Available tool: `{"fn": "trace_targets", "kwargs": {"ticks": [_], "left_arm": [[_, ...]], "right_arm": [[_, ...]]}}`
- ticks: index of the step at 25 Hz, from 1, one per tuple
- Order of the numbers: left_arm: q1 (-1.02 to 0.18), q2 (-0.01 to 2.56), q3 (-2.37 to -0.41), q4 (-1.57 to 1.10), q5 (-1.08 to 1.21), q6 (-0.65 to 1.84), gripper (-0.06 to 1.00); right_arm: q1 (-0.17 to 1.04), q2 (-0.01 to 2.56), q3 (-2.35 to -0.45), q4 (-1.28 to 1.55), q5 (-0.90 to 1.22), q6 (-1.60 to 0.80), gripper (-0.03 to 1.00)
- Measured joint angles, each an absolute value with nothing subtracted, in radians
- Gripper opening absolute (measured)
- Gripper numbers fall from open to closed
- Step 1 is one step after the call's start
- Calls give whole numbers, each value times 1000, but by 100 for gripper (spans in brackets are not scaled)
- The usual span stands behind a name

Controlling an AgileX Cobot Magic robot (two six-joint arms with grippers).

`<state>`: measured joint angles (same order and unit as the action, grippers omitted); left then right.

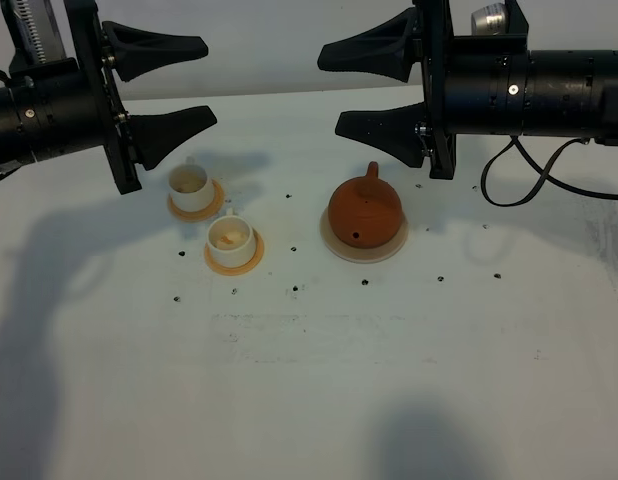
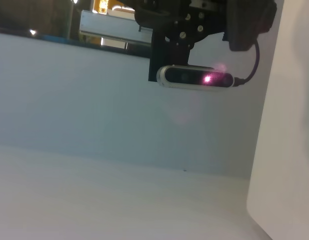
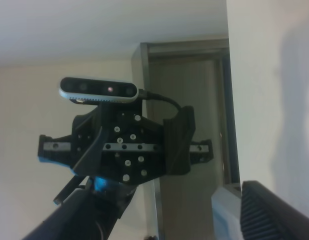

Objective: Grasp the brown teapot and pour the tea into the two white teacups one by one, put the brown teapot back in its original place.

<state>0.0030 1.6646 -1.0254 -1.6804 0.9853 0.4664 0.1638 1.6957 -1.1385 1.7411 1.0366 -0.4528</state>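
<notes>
High camera steeply down onto table (image 1: 309, 380); 2 wrist cameras (image 2: 197, 77) (image 3: 99, 90) level, face to face.

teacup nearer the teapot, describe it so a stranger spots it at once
On the white table, look left of the brown teapot to two white teacups on orange coasters. It is the lower teacup in the high view, closer to the teapot than the upper teacup.

No readable text, label, brand, number or sign is showing in any of the three views.
</notes>
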Motion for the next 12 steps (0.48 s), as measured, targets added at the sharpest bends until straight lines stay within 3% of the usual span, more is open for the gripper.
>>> {"fn": "trace_targets", "kwargs": {"ticks": [12], "left_arm": [[3, 1665, -1025, -1680, 998, 519, 61]], "right_arm": [[164, 1696, -1138, 1741, 1042, -465, 59]]}}
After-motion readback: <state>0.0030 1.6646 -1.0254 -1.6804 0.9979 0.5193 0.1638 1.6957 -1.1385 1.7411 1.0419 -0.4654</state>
